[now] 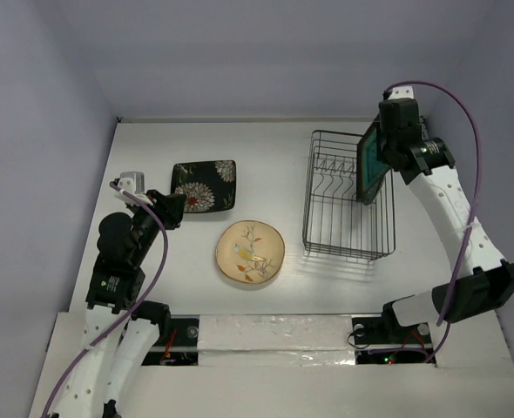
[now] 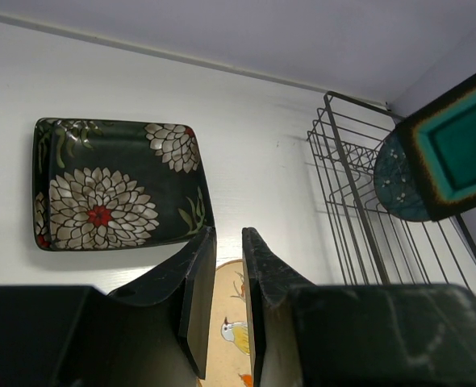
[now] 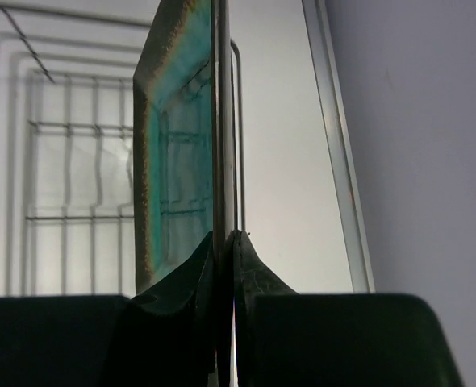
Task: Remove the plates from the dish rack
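We see the square teal plate (image 1: 370, 170) standing on edge at the far right of the rack (image 1: 335, 228), pinched by the right gripper (image 3: 224, 242). Its fingers (image 3: 181, 274) are closed to a thin slit on the plate's rim, one on each face. From that grip the plate extends away from the fingers, toward the rack floor. Its teal face looks left and its edge runs near to far, in line with the rack's long side.

In the left wrist view it seems to ride above the top wire, but we cannot tell whether its lower edge is fully clear. Bare table (image 1: 179, 287) lies left of and nearer than the rack, so the plate has to clear the rim before it goes sideways, and it must tip flat before it lands.

A round blue plate (image 2: 395, 181) shows just behind it, apparently in the rack. The flowered plate (image 1: 205, 185) and the cream plate (image 1: 250, 252) lie flat on the table, well left of the rack.

The right arm is the one at the rack. The left gripper (image 1: 172, 209) hovers well apart at the near edge of the flowered plate, its jaws a narrow gap apart and holding nothing.
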You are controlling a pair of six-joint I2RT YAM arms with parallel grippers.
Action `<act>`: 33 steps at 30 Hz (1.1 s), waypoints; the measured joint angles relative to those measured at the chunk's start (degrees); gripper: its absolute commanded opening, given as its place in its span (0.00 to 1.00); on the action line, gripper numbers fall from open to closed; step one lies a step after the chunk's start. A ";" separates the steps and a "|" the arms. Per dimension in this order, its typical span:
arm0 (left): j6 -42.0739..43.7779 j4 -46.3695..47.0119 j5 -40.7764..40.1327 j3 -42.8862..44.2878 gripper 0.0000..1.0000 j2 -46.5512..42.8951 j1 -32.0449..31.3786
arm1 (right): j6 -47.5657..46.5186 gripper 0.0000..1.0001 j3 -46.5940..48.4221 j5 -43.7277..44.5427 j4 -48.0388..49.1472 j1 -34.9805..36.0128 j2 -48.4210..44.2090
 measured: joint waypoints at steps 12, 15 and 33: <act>0.00 0.00 0.04 0.00 0.28 0.00 0.07 | 4.59 0.00 3.30 -6.34 5.66 6.73 -7.78; 0.02 0.00 0.04 0.00 0.32 0.00 0.37 | 8.90 0.00 -1.51 -11.13 12.22 9.29 -9.88; 0.02 -0.02 -0.15 0.00 0.36 -0.11 0.39 | 40.30 0.00 -5.57 -28.35 47.19 27.89 26.93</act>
